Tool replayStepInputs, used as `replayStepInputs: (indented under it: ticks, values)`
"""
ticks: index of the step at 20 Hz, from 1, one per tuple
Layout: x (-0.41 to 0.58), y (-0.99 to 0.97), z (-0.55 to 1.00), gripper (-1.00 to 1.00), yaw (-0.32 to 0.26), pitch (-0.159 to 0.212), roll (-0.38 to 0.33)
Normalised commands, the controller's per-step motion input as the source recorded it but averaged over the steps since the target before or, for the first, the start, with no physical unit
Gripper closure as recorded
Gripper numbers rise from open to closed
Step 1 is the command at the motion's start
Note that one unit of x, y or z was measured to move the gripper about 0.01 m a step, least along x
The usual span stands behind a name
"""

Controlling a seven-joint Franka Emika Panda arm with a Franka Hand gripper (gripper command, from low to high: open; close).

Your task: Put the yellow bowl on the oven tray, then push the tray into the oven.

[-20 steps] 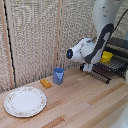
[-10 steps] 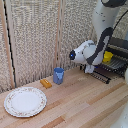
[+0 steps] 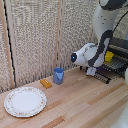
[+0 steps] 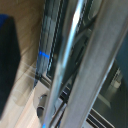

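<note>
at the exterior view's left, near the front of the wooden table [image 3: 80,102], the white patterned plate [image 3: 25,101] is sitting untouched, exactly where it was a second ago. just right of it and farther back, the small orange block [image 3: 45,83] and the blue cup [image 3: 58,75] are also staying put, close together but apart.

moving right, the white arm [image 3: 102,35] is reaching down to the front of the oven [image 3: 120,50]. compared with a second ago it is settling slightly lower and closer in. the grabber [image 3: 91,71] is resting against the near edge of the baking sheet [image 3: 111,68], and the wrist view is showing only blurred grey bars and a blue-tipped finger [image 4: 43,56] beside them, so i cannot tell how wide the claw is or whether it is clamping the rim.

at the far right, the yellow dish [image 3: 109,56] is already sitting on the baking sheet at the oven mouth. that suggests the placing step is done and the arm is working on the rim grip, with the slide inward not yet finished.
</note>
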Motion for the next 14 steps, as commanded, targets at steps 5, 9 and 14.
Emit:
replayStepInputs:
  ticks: [5, 9, 14]
  values:
    - [-0.003, -0.01, 0.05, 1.0, -0.195, -0.068, -0.038]
    - [0.0, 0.0, 0.12, 1.0, -0.331, -0.114, 0.01]
    - [0.0, 0.03, 0.25, 1.0, -0.282, -0.105, 0.139]
